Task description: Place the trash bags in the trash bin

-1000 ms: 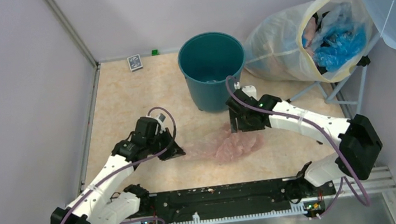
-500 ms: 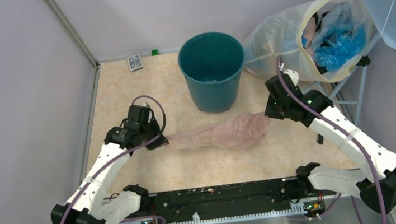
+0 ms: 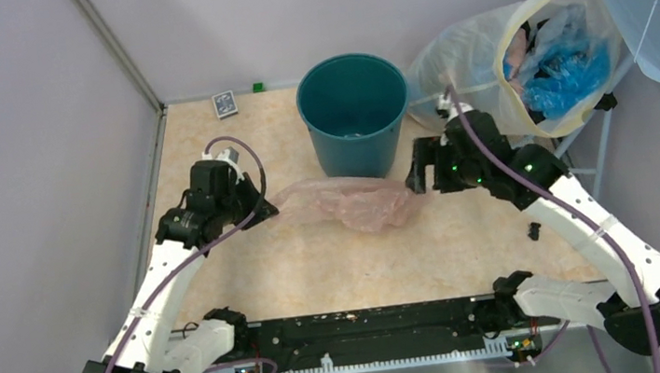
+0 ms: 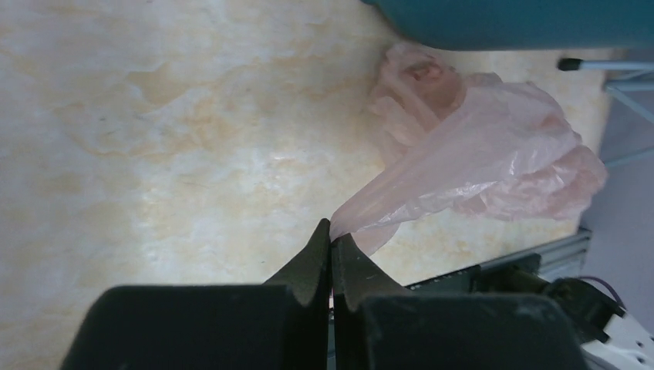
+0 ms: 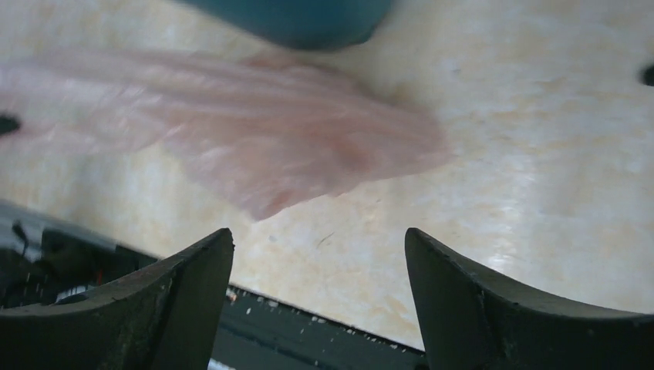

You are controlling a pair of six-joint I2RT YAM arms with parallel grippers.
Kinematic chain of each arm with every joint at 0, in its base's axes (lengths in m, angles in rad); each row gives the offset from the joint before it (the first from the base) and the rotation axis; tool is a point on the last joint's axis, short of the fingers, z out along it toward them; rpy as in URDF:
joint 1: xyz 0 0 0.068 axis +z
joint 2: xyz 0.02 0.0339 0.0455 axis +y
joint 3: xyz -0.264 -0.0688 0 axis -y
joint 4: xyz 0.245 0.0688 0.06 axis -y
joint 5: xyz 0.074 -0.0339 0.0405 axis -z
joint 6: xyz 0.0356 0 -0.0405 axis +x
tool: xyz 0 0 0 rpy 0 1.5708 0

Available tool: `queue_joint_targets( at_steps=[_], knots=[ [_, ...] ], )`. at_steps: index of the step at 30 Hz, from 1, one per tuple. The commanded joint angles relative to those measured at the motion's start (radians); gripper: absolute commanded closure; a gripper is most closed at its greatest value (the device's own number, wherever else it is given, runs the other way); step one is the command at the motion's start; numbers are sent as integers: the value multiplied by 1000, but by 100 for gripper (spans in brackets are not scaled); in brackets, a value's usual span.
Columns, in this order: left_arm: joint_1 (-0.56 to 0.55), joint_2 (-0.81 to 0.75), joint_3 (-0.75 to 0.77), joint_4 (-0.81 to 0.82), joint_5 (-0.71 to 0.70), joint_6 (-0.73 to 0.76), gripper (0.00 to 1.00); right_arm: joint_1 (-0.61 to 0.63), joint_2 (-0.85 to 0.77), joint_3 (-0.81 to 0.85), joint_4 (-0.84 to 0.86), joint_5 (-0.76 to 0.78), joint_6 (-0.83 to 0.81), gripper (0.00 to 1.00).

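Freed from right jaws, pink bag [image 3: 347, 201] trails from pinched left jaws

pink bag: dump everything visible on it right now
The pink bag is thin, translucent, crumpled plastic, drawn out into a strip on the near side of the trash bin, outside it. The left gripper pinches one corner, jaws shut. The right gripper is open by the other end, not gripping it.

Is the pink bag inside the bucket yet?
No, it is out. The pink bag is in front of the bucket, pinched by the left end effector.
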Motion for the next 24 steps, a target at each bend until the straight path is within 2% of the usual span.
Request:
queue_joint_targets(
  at_steps=[1,4,9,16,17,18,21,22,24],
  knots=[
    [0,-42,-54,144,179,-48,100,184,42,38,71,-17,-17,19],
    [0,-50,-64,150,180,-50,100,234,64,-41,141,-25,62,20],
    [0,-44,-45,112,166,-27,100,240,72,-158,296,-30,161,21],
    [0,-31,-25,62,104,-23,100,232,174,-134,219,151,234,23],
    [0,-28,-23,47,87,-20,100,224,177,-133,234,152,227,27],
    [0,-25,-20,36,71,-16,100,214,178,-139,258,133,219,38],
    [0,-17,-10,-23,-17,-26,100,163,172,-139,306,48,206,85],
    [1,-15,-3,-56,-67,-29,100,143,169,-122,280,47,206,96],
    [2,-8,20,-100,-137,-28,100,100,145,-83,208,74,208,100]
  ],
)
